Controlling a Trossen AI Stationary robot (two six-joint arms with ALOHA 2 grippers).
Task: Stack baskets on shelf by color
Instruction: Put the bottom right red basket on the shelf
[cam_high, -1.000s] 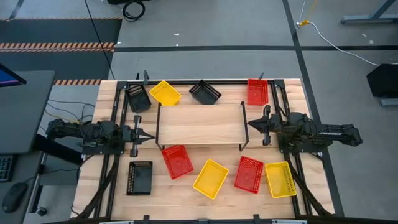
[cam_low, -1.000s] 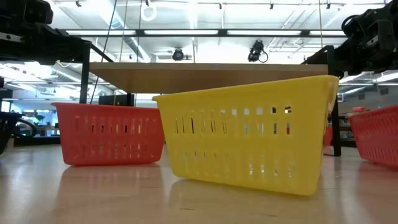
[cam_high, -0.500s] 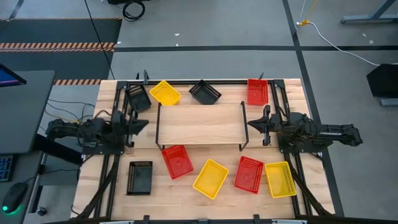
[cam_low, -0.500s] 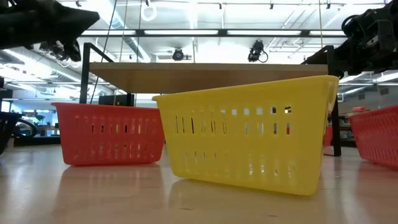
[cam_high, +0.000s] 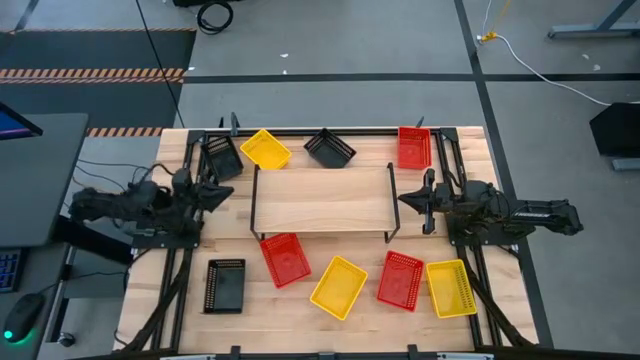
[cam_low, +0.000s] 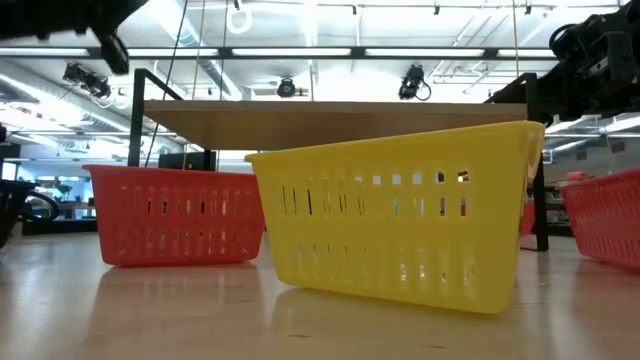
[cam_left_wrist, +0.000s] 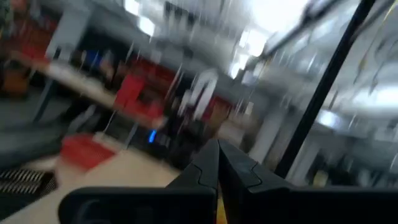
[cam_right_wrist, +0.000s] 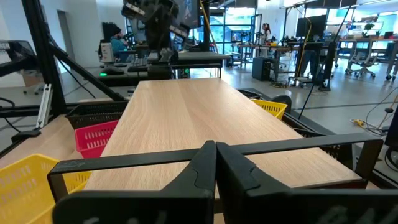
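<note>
The shelf (cam_high: 320, 198) stands mid-table on thin black legs, its wooden top bare. Nine baskets rest on their bottoms on the table. Along the far edge are a black basket (cam_high: 222, 157), a yellow (cam_high: 265, 149), a black (cam_high: 329, 148) and a red (cam_high: 413, 147). Near the front are a black (cam_high: 225, 284), a red (cam_high: 285, 259), a yellow (cam_high: 338, 286), a red (cam_high: 400, 279) and a yellow (cam_high: 450, 287). My left gripper (cam_high: 226, 191) hovers shut off the shelf's left end. My right gripper (cam_high: 403, 200) waits shut at the shelf's right end.
Black frame rails run along the table's left and right sides beneath both arms. In the low view the front yellow basket (cam_low: 395, 215) and red basket (cam_low: 175, 215) stand before the shelf (cam_low: 335, 120). Bare wood lies between shelf and most front baskets.
My left gripper has risen and swung toward the table's far edge, turning its fingertips toward the far-left black basket. It has stayed shut. The right arm and all baskets have kept still.
</note>
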